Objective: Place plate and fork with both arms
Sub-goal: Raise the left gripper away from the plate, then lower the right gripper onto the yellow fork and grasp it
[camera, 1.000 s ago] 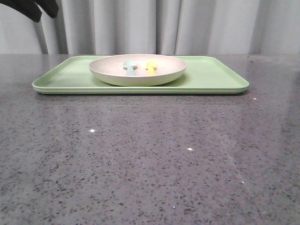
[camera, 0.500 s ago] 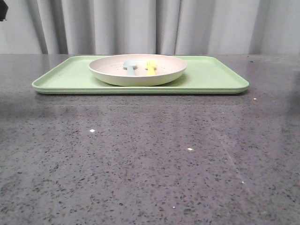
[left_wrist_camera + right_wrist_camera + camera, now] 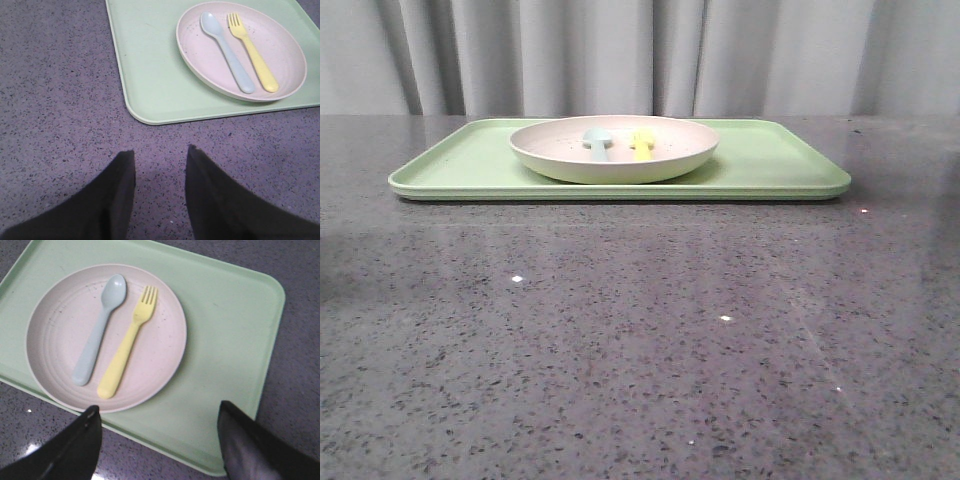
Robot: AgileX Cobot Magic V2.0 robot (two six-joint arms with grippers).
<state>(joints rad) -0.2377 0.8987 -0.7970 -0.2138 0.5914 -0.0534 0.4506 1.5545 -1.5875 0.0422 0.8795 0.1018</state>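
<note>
The left hand hangs over the bare grey bench, its two black fingers spread apart and holding nothing. Just past it lies a corner of the light-green tray. The right hand is wide open too, above the near edge of the tray. Beyond its fingers sits the plate on the tray. The yellow fork lies in the plate, just beside the pale blue spoon. Grey curtains hang at the back.
</note>
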